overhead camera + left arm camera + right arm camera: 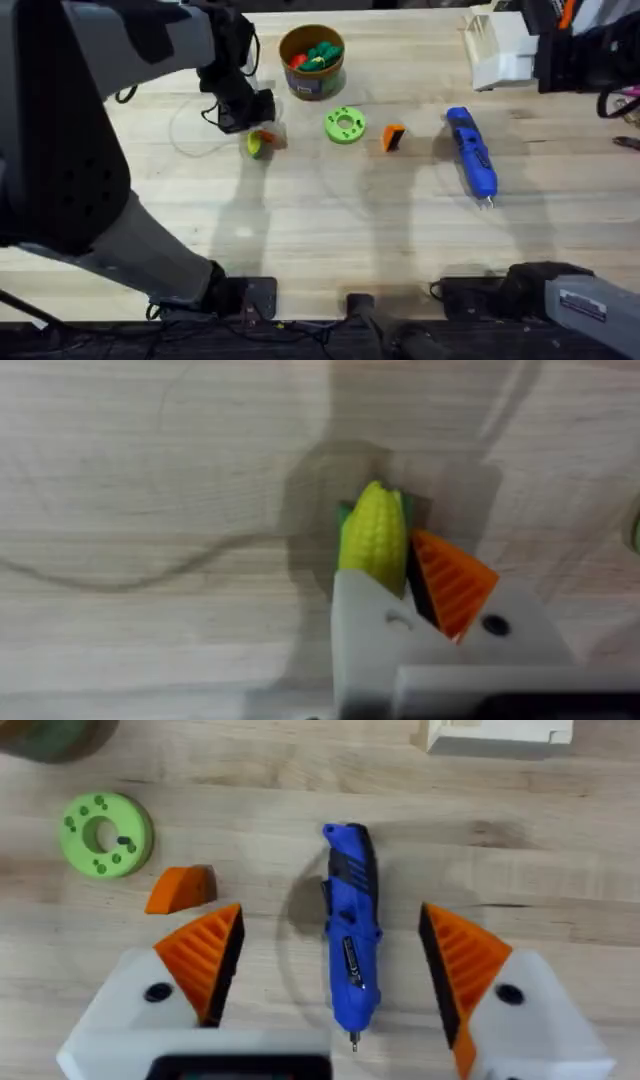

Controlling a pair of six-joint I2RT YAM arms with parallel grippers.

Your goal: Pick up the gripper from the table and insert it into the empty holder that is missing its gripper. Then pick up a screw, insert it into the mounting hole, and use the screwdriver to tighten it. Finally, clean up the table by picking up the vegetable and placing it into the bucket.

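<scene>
Standing near the far edge of the table [330, 230], the bucket [312, 62] holds red and green toy pieces, with a thin yellow piece across them; its dark side band carries markings that cannot be read. The left gripper [405, 595] is down at the table beside the bucket, its fingers drawn close around the vegetable [374, 538]: the yellow ribbed body sits between the white finger without a pad and the orange ribbed pad [452, 580] of the other, and its green end points away from the fingertips. Whether the vegetable is clear of the table cannot be told. The right gripper [330, 965] hangs spread wide, holding nothing, with both orange pads in place. The screwdriver [350, 955] lies flat on the table in the gap between those fingers, touching neither, its metal tip pointing back toward the wrist; a small panel on its body bears marks too small to read. The loose gripper [181, 889] lies on the table just beyond the tip of one of the right arm's fingers, and a green ring-shaped disc [106, 833] lies just past it. A white block [497, 48] sits beyond the screwdriver's blunt end.
</scene>
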